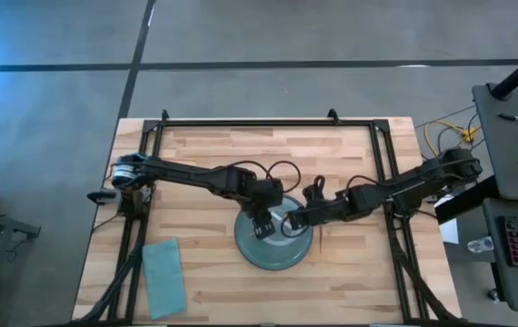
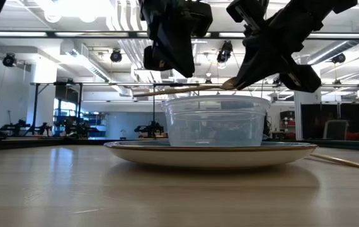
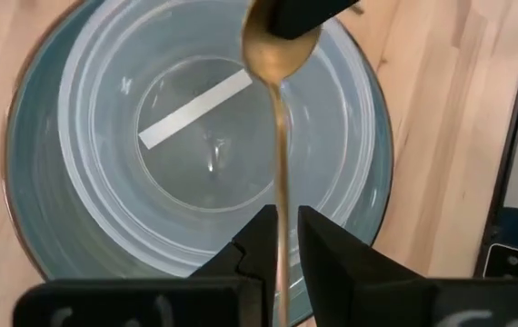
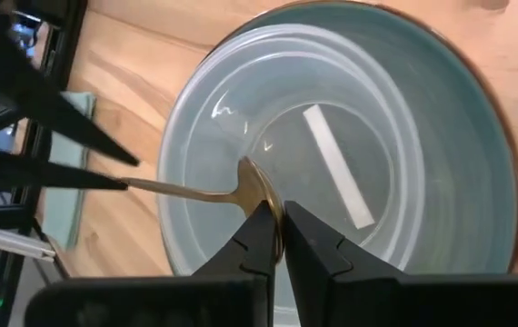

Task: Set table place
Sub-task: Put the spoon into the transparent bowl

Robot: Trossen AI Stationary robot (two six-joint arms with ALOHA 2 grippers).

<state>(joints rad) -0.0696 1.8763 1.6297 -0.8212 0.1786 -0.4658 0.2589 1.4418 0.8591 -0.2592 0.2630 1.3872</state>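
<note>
A gold spoon (image 2: 186, 89) hangs level above a clear plastic tub (image 2: 216, 120), which stands by its base on a blue-grey plate (image 1: 273, 243) on the wooden table (image 1: 204, 154). My left gripper (image 3: 283, 238) is over the plate's left part, shut on the spoon's handle. My right gripper (image 4: 281, 234) comes in from the right and is shut on the spoon's bowl. A white strip (image 3: 195, 111) lies in the bottom of the tub. My left gripper has the spoon's thin handle (image 3: 282, 195) between its two fingers, which lie across the handle. The fingers point down over the tub. The spoon is lifted clear and lies level. My right gripper pinches the rim of the spoon's bowl (image 4: 261, 195) between its two fingertips. It comes slanting down from the table's right side. The handle (image 4: 182, 189) runs away from it toward my left gripper, clear of the tub.
A teal cloth napkin (image 1: 162, 277) lies flat near the table's front left corner. A thin gold utensil (image 2: 338, 161) lies on the table just right of the plate. The black rail frame (image 1: 268, 120) edges the tabletop.
</note>
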